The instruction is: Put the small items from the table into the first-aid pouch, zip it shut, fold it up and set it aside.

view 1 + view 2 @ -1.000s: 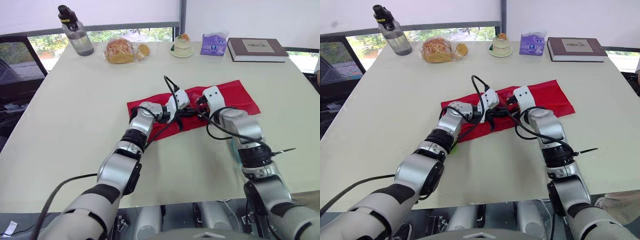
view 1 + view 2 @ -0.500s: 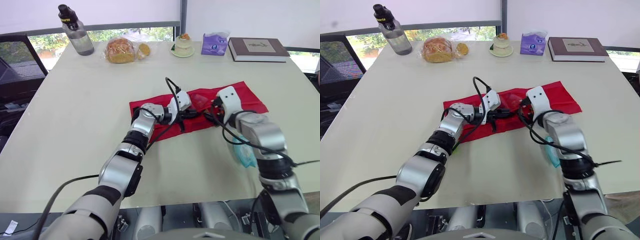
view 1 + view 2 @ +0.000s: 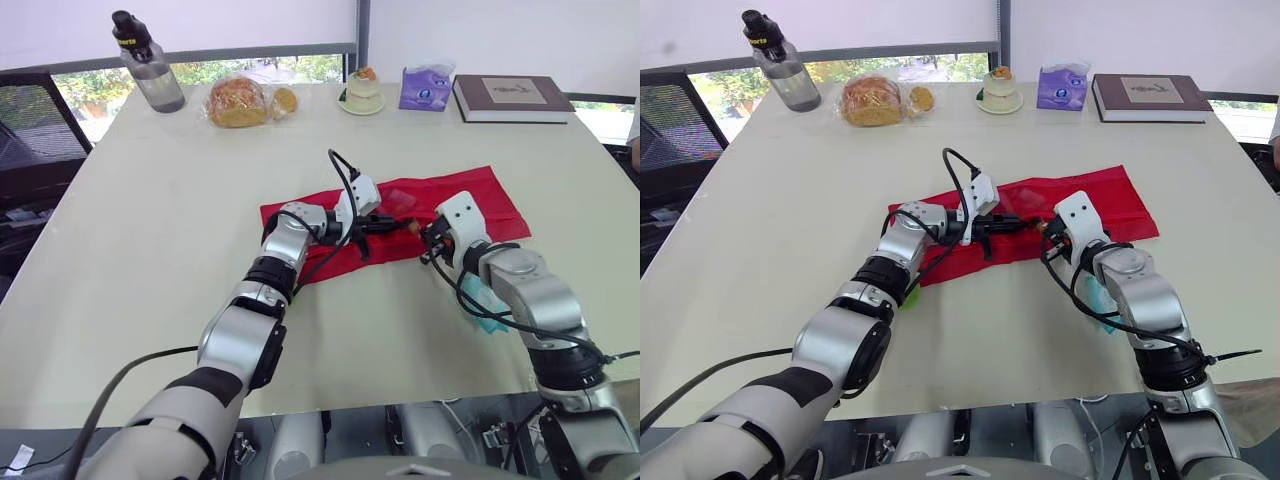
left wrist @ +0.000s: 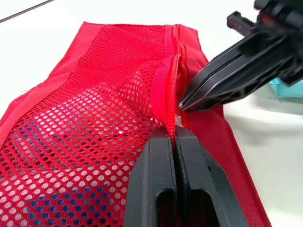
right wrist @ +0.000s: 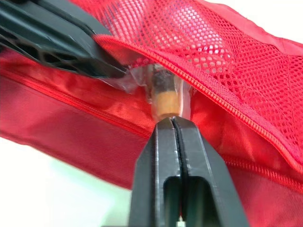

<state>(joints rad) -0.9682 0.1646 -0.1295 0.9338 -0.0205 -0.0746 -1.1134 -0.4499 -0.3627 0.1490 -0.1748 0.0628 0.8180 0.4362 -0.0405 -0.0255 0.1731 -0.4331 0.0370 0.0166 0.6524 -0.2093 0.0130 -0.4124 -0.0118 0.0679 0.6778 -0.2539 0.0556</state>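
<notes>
The red first-aid pouch [image 3: 470,195] lies unfolded on the table, its mesh pocket [image 4: 85,109] facing up. My left gripper [image 4: 173,135] is shut on the pocket's zipper edge and lifts it a little. My right gripper [image 5: 172,122] meets it from the right at the pocket mouth, shut with its tips against the brown end of a small clear-wrapped item [image 5: 163,97]. The item's far end sits just under the raised mesh edge. In the head views the two grippers meet tip to tip over the pouch's middle, left gripper [image 3: 388,223] and right gripper [image 3: 422,233]. A teal packet [image 3: 487,300] lies on the table beside my right forearm.
Along the table's far edge stand a water bottle [image 3: 150,65], a bagged bread [image 3: 240,100], a small dessert on a plate [image 3: 362,92], a purple tissue pack [image 3: 426,87] and a book [image 3: 510,97]. A black chair [image 3: 30,130] is off the left side.
My right arm has swung out to the right and come back toward the near edge, uncovering the teal packet. The left gripper has kept its hold on the pouch.
</notes>
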